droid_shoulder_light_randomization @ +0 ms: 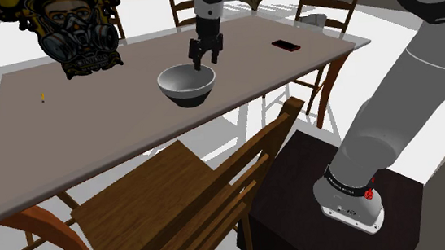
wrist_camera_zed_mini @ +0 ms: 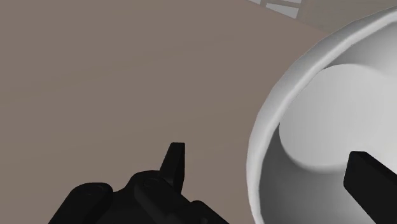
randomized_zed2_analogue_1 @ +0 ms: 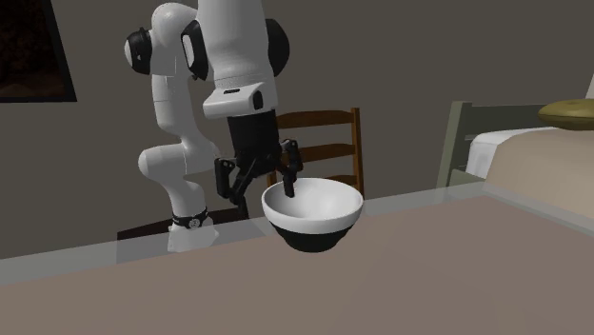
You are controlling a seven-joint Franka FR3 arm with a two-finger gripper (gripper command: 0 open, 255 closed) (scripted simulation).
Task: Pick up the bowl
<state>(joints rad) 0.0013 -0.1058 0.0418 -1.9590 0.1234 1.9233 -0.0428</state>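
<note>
A bowl [droid_shoulder_light_randomization: 186, 85], white inside and dark outside, stands upright on the grey-brown table [droid_shoulder_light_randomization: 91, 138]. My black gripper [droid_shoulder_light_randomization: 206, 62] hangs at the bowl's far rim in the shoulder view, pointing down. It is open and straddles the rim. In the wrist view one finger [wrist_camera_zed_mini: 174, 160] is outside the bowl [wrist_camera_zed_mini: 331, 127] over the tabletop, and the other finger [wrist_camera_zed_mini: 372, 181] is inside it. Neither finger touches the rim. In the second exterior view the gripper [randomized_zed2_analogue_1: 259, 186] stands over the rim of the bowl [randomized_zed2_analogue_1: 312, 214] on the arm's side.
A gas mask [droid_shoulder_light_randomization: 75, 34] sits at the table's far left, a small yellow item [droid_shoulder_light_randomization: 42, 97] near it, and a red-edged phone [droid_shoulder_light_randomization: 285, 46] at the right end. A wooden chair [droid_shoulder_light_randomization: 194, 196] stands between table and stand [droid_shoulder_light_randomization: 317, 202]. A bed [randomized_zed2_analogue_1: 543, 162] is at the second exterior view's right.
</note>
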